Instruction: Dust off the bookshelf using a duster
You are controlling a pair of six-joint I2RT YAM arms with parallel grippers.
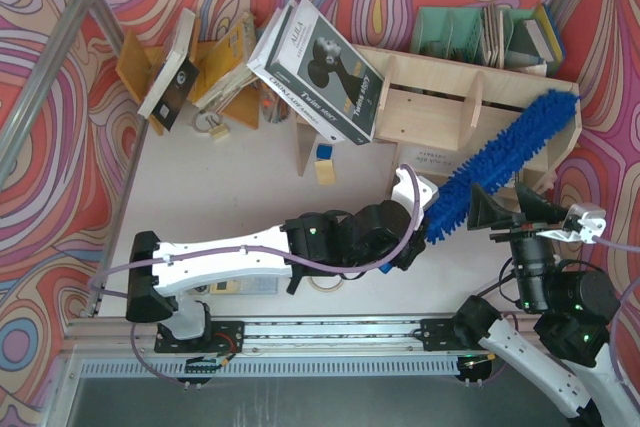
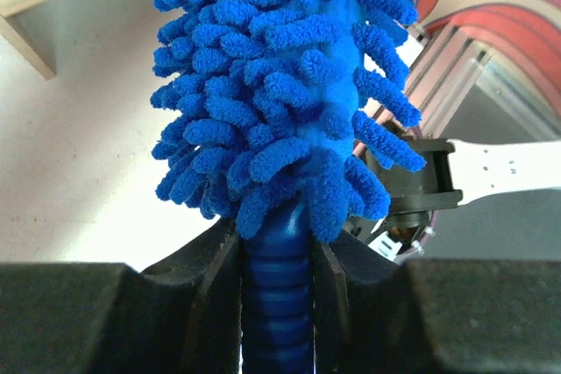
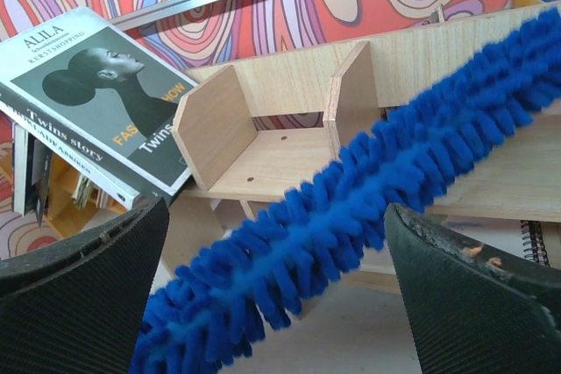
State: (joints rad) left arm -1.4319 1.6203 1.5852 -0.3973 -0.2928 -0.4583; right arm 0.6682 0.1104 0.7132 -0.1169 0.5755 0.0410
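The bright blue fluffy duster (image 1: 510, 152) slants up to the right, and its tip lies over the right end of the pale plywood bookshelf (image 1: 440, 107). My left gripper (image 1: 432, 227) is shut on the duster's dark blue ribbed handle (image 2: 277, 286), with the bristles (image 2: 280, 85) rising just above the jaws. My right gripper (image 1: 503, 213) stands open beside the lower part of the duster. In the right wrist view the duster (image 3: 377, 190) crosses in front of the wide-open right gripper (image 3: 273, 243), which holds nothing, and the bookshelf (image 3: 263, 155) shows its empty compartments behind.
A large black-and-white book (image 1: 325, 72) leans against the bookshelf's left end. A green file organizer (image 1: 470, 35) with books stands behind it. An orange wooden rack (image 1: 215, 67) with leaning books is at the back left. A small blue and yellow block (image 1: 324, 162) lies on the table.
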